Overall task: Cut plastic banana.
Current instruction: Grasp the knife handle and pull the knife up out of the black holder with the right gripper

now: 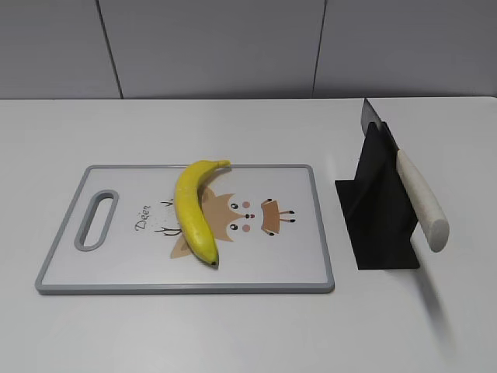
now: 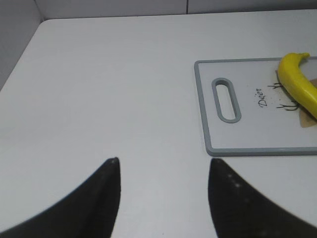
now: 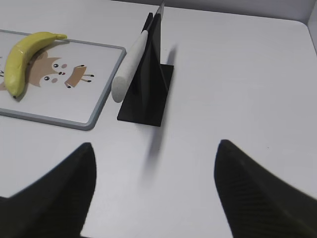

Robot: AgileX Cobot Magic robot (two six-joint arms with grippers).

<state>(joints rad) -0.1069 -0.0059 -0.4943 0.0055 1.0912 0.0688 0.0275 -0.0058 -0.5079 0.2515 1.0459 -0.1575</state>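
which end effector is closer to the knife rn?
The right end effector: its view shows the white-handled knife in the black stand just ahead. The left end effector faces bare table beside the cutting board's handle end.

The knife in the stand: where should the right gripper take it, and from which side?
Probably by the white handle, the part of the knife that sticks out of the black stand toward the robot. The blade sits in the stand's slot. Bring the open right gripper in from the near side, jaws either side of the handle, well clear of the plastic banana.
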